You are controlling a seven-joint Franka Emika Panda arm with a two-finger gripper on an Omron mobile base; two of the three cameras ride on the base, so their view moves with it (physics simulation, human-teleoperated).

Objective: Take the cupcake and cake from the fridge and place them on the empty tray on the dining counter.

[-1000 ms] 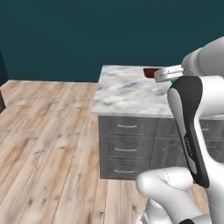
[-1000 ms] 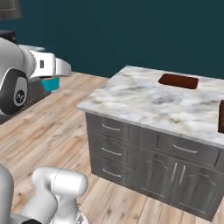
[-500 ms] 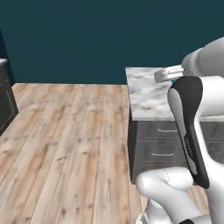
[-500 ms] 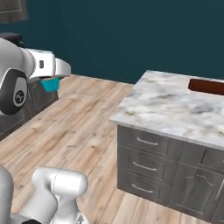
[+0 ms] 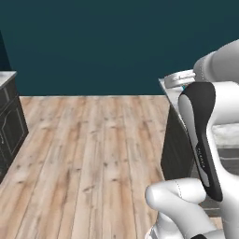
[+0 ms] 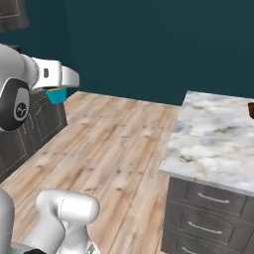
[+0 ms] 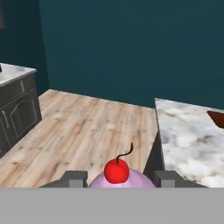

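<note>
Right at the bottom of the hand view, the two dark fingers [image 7: 120, 178] stand on either side of the cupcake [image 7: 121, 177], pressed against it and gripping it; its pink frosting swells between them with a red cherry [image 7: 116, 170] and a thin curved stem on top. From the right base view the same cupcake shows as a light teal wrapper hanging just under the white hand, held up in the air well above the wooden floor [image 6: 106, 144]. Beyond the fingers, the floor of pale planks runs back to a dark teal wall [image 7: 131, 48]. To the right in the hand view lies the white-and-grey marble tabletop of the dining counter [image 7: 188, 140], lower than the held cupcake and off to one side of it, not beneath it. At that tabletop's far right edge a dark reddish-brown corner of the tray [image 7: 217, 119] cuts into view; the right base view shows a small piece of it too, at the picture's edge. Grey drawers [image 6: 211, 213] with slim handles sit under the marble. On the left a dark cabinet [image 7: 17, 109] with a pale top stands against the wall.
</note>
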